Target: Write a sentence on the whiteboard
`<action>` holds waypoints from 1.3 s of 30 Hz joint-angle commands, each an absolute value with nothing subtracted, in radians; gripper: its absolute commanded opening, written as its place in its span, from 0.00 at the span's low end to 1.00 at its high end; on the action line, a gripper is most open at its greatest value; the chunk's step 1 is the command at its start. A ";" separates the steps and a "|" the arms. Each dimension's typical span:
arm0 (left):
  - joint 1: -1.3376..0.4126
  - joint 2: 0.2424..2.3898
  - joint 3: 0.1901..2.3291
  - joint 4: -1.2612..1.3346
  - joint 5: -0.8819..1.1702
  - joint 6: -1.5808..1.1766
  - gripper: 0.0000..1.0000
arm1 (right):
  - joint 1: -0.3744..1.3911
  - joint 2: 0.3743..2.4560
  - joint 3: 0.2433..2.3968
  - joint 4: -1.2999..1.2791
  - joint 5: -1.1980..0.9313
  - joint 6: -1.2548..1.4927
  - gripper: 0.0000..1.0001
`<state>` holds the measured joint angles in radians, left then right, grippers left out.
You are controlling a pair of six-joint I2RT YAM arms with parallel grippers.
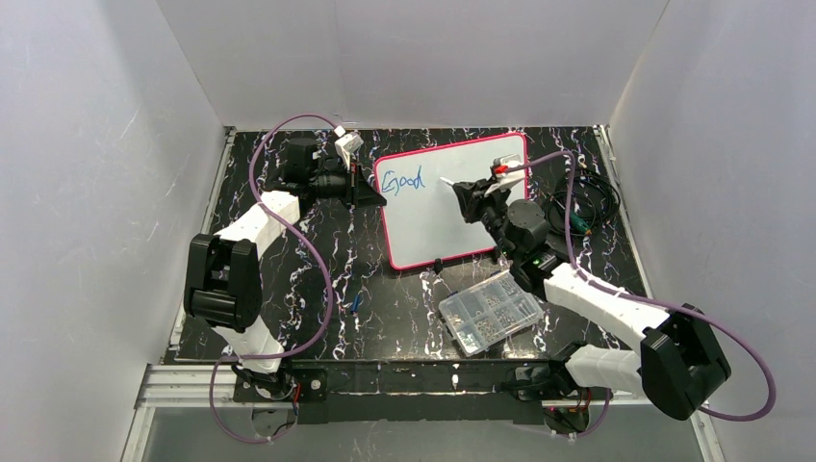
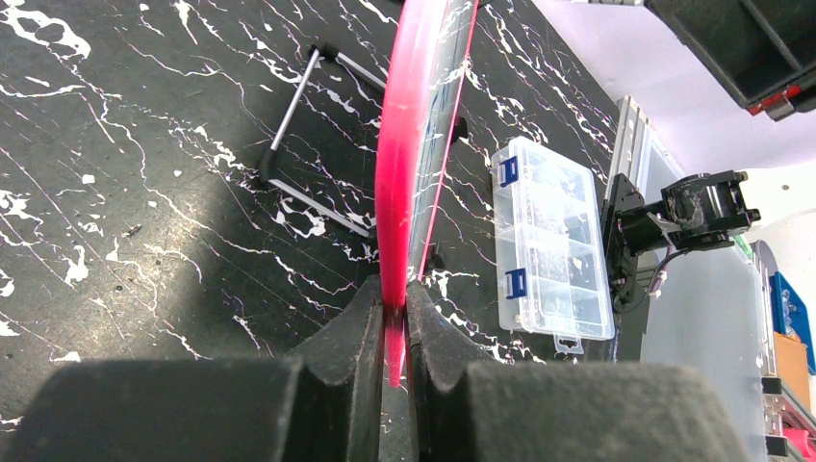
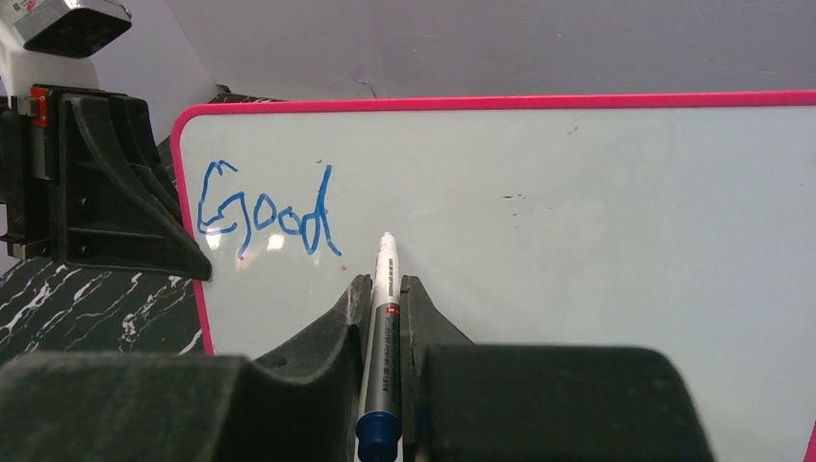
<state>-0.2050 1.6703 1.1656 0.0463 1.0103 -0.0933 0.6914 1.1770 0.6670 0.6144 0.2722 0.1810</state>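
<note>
Left tool (image 2: 391,300) pinched shut on the pink frame of the whiteboard (image 3: 577,241), which sits on the desk (image 2: 144,192). Right tool (image 3: 385,289) grips a marker (image 3: 382,332), board directly ahead of it. The sentence (image 3: 265,217) lies just left of the tip (only "Good" so far).

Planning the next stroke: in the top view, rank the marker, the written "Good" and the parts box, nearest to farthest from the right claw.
1. Marker: held in the right claw.
2. "Good": to its left on the whiteboard.
3. Parts box: lower in view, off the whiteboard.
</note>
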 commanded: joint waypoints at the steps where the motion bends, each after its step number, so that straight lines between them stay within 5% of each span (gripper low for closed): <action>1: -0.204 1.598 1.175 0.042 1.032 -0.080 0.00 | 0.639 1.185 0.720 0.652 0.137 0.203 0.01; 39: -0.204 1.616 1.181 0.045 1.040 -0.084 0.00 | 0.568 1.216 0.651 0.724 0.210 0.255 0.01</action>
<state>-0.2047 1.6699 1.1656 0.0444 1.0096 -0.0944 0.5716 1.2312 0.6449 0.6979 0.1638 0.2630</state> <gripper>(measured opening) 0.075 0.197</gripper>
